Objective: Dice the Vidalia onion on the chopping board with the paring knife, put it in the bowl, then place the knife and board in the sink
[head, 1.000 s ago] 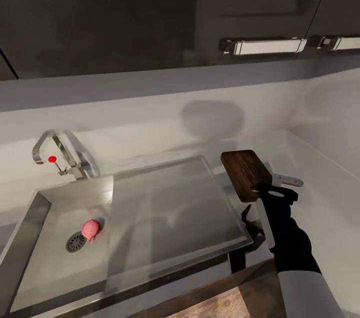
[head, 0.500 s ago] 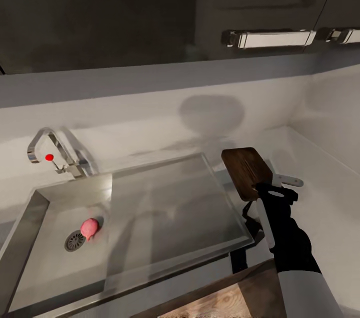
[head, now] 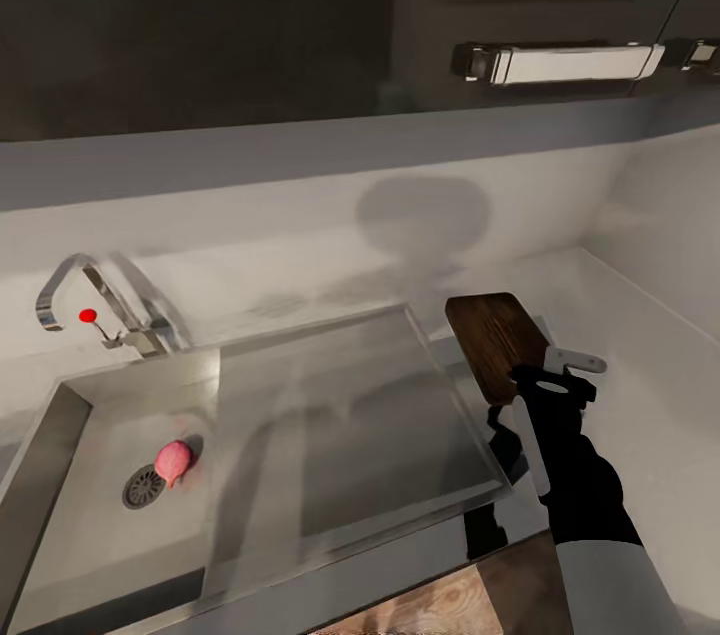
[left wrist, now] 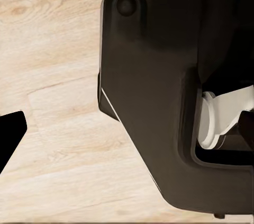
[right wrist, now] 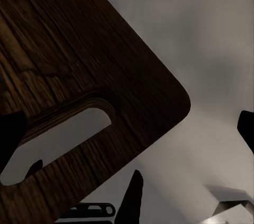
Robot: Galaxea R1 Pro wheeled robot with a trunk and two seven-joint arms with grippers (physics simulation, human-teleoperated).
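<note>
The pink Vidalia onion point(head: 172, 462) lies in the sink point(head: 60, 435) beside the round drain point(head: 143, 488). On the countertop point(head: 640, 395) just right of the sink rests the dark-brown chopping board point(head: 497, 343), slot handle point(right wrist: 58, 134) toward me. My right gripper point(head: 545, 383) is open at that handle end, its fingertips point(right wrist: 10, 136) spread either side of the board's corner. A small white riveted part of my right gripper juts out beside the board. My left gripper point(left wrist: 127, 128) hangs open over the wooden floor. The bowl is out of view.
The flat steel drainboard point(head: 350, 415) lies between basin and board. The angular faucet point(head: 70, 290) with its red knob point(head: 88, 316) stands at the back left. Dark upper cabinets with a bar handle point(head: 560, 63) hang overhead. A side wall point(head: 670, 245) closes the counter on the right.
The whole picture has shifted a little as the camera moved. The right gripper, the board and the onion keep their places relative to the sink.
</note>
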